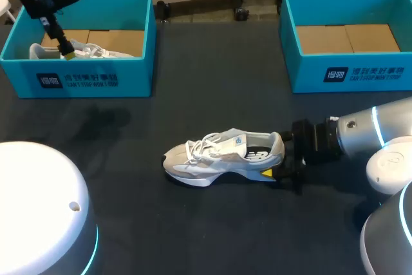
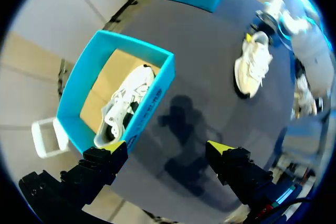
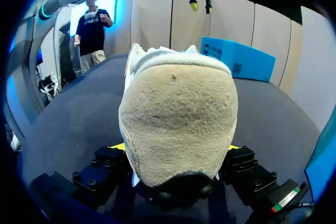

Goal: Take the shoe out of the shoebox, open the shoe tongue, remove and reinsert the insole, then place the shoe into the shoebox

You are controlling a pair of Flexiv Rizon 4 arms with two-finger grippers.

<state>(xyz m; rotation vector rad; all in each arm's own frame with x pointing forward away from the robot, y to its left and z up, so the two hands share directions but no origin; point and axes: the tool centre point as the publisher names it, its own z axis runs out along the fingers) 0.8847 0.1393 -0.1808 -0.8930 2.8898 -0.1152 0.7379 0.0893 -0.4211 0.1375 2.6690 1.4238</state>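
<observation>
shoe point(image 1: 222, 157) mid-table, right gripper point(image 1: 278, 156) clamping heel, shoeboxes point(image 1: 347, 75) well clear

A wide, dark charcoal matte bench point(image 1: 212, 88) fills the head view, its flat top evenly lit from above. A faint, soft-edged shadow point(image 1: 96, 123) lies toward the view's left side. In the left wrist view a darker shadow patch point(image 2: 181, 113) spreads across the same grey top.
</observation>
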